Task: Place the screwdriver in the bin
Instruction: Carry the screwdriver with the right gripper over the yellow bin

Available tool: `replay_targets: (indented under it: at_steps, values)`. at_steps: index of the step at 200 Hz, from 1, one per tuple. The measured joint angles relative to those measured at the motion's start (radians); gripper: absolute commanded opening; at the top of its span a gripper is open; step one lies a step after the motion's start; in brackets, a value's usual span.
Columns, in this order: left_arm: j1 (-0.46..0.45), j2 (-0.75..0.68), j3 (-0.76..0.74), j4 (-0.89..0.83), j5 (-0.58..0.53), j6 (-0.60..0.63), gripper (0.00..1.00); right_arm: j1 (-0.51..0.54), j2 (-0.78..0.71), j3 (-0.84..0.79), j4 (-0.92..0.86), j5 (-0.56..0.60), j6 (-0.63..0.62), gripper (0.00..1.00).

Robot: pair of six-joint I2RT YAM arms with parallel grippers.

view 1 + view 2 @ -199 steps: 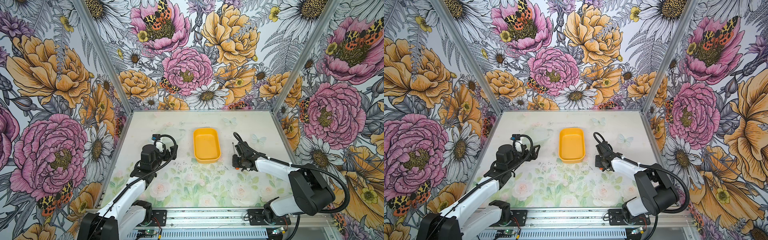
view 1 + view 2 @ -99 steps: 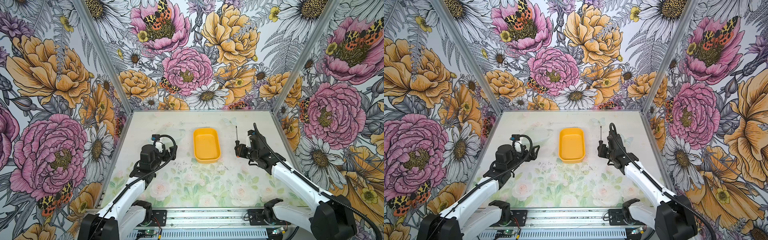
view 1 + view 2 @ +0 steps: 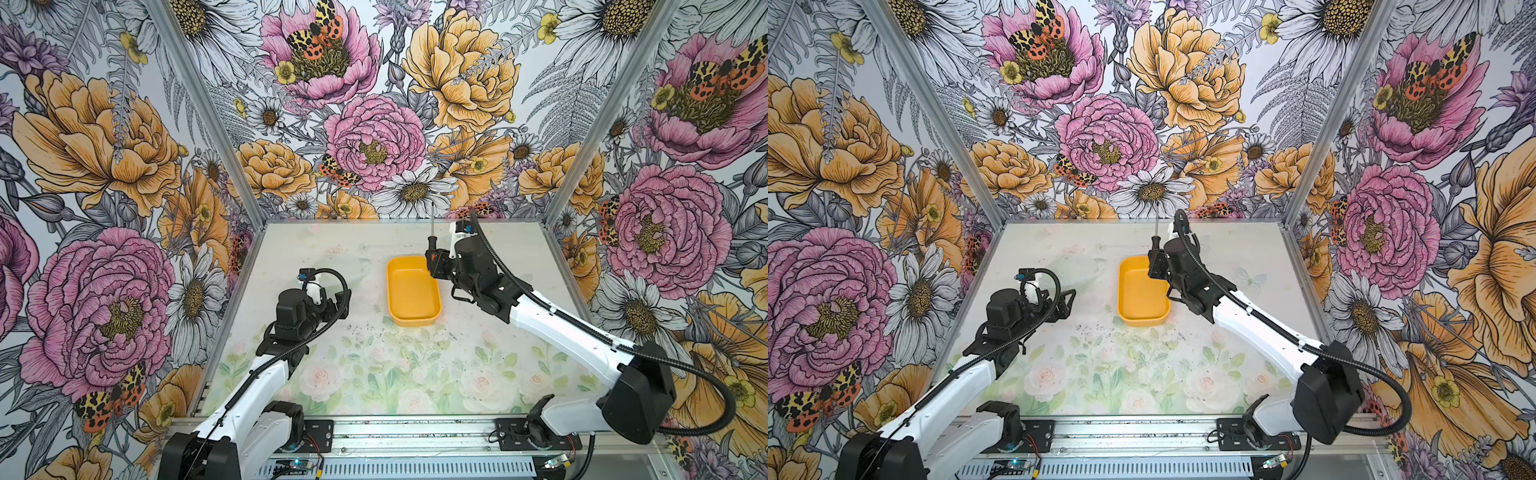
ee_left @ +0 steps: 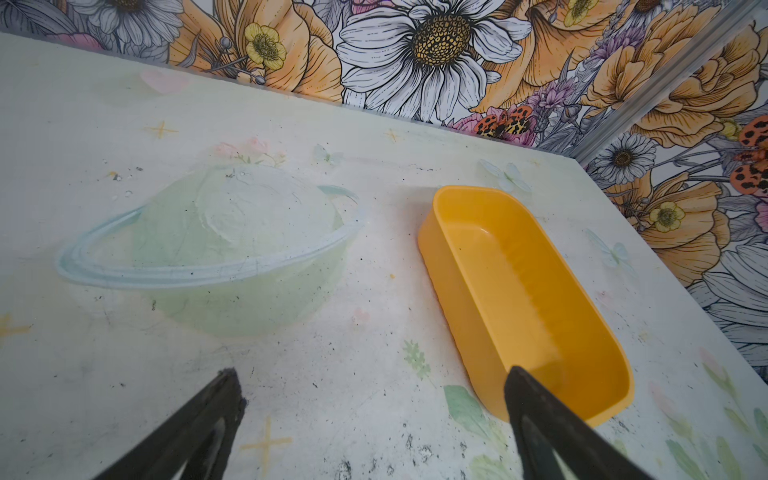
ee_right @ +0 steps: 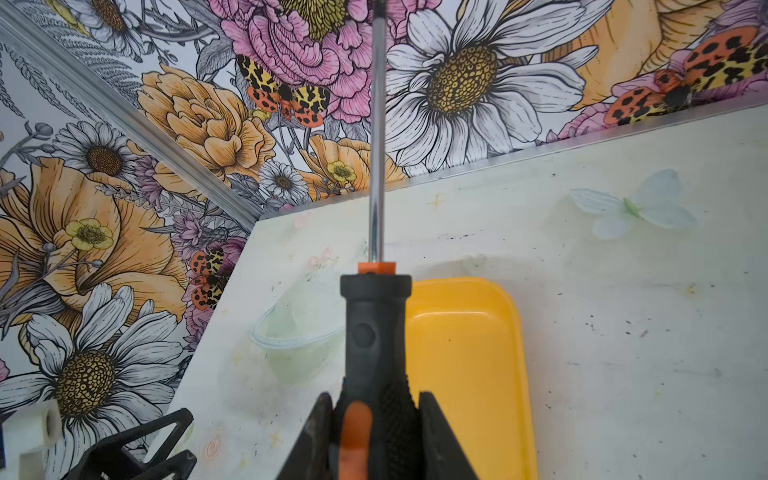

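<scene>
Carrying the screwdriver (image 3: 431,243) to the bin (image 3: 411,297), with the right claw (image 3: 432,261) clenched on its handle, shaft up, by the bin's far right corner, left claw (image 4: 374,384) spread wide and empty; next, probably move over the middle, lower, let go.

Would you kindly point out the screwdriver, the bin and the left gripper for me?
the screwdriver (image 5: 376,332): right wrist view, on the black handle.
the bin (image 3: 413,291): in a top view, on its bare floor.
the left gripper (image 4: 373,380): left wrist view, midway between its open fingertips.
</scene>
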Motion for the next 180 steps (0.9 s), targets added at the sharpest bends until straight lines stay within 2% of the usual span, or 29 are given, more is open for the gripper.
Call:
replay_targets:
  at_steps: [45, 73, 126, 180]
  values:
    - [0.008, -0.006, 0.0, -0.007, 0.004, -0.001, 0.99, 0.153, 0.192, 0.062, 0.009, 0.235, -0.028, 0.0]
    - [0.013, -0.018, 0.0, -0.014, 0.007, -0.001, 0.99, 0.201, 0.259, 0.076, -0.023, 0.316, -0.032, 0.0]
    - [0.018, -0.025, 0.0, -0.015, 0.008, -0.001, 0.99, 0.197, 0.298, 0.087, -0.11, 0.342, 0.017, 0.0]
    - [0.025, -0.025, 0.0, -0.016, 0.015, 0.0, 0.99, 0.177, 0.369, 0.107, -0.174, 0.255, 0.057, 0.0]
